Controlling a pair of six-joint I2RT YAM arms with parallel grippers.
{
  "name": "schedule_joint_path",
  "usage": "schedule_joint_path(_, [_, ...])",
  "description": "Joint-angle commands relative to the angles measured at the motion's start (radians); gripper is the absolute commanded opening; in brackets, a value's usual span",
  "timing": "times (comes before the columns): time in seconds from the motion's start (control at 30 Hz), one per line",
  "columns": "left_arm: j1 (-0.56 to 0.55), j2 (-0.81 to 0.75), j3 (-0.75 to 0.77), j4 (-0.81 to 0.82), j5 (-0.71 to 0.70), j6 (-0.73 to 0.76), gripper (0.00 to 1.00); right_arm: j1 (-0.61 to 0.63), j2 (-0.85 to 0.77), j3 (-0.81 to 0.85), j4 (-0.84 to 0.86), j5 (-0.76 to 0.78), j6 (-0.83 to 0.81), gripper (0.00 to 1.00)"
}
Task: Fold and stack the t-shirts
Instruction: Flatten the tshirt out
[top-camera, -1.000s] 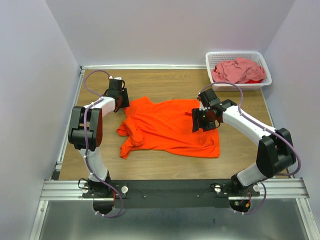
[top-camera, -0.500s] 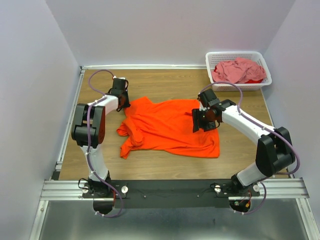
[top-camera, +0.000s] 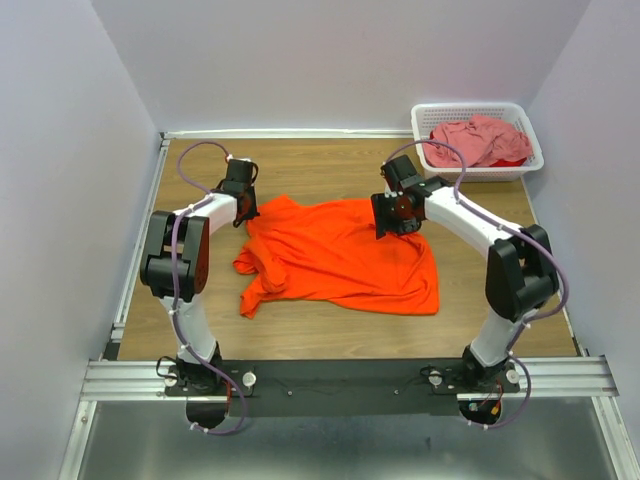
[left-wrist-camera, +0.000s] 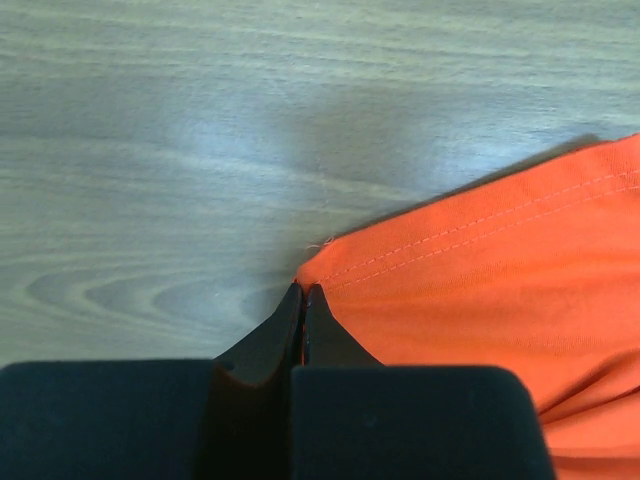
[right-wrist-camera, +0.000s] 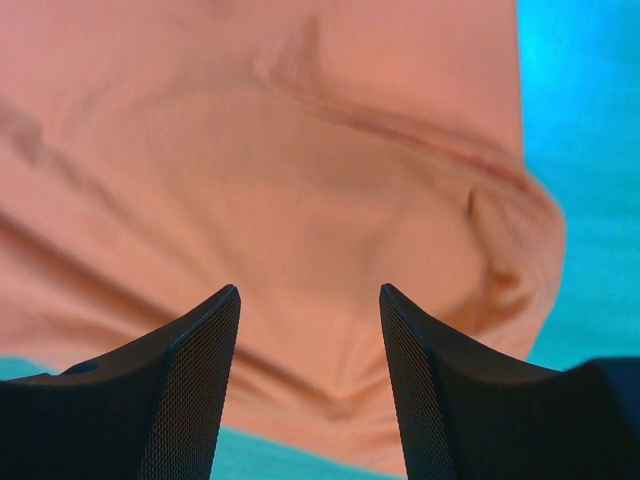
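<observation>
Orange t-shirt corner pinched in left claw tips.

Left pincer now tight on orange t-shirt, right pincer farther.

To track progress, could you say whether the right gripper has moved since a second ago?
Yes; the right gripper shifted away from its base, nearer the white basket.
</observation>
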Motion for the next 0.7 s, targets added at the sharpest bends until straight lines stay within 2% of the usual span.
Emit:
schedule_joint_path(0.0, [-0.003, -0.054, -0.015, -0.010, -0.070, 0.028, 0.00, 0.004, 0.077, 0.092, 0.034, 0.067, -0.064, 0.65])
schedule_joint_path(0.37, [-0.003, -0.087, -0.042, 0.030, -0.074, 0.046, 0.00, 0.058, 0.292, 0.250, 0.062, 0.214, -0.272, 0.67])
schedule_joint_path(0.67, [-0.005, -0.088, -0.034, 0.033, -0.060, 0.048, 0.00, 0.099, 0.407, 0.318, 0.062, 0.277, -0.414, 0.68])
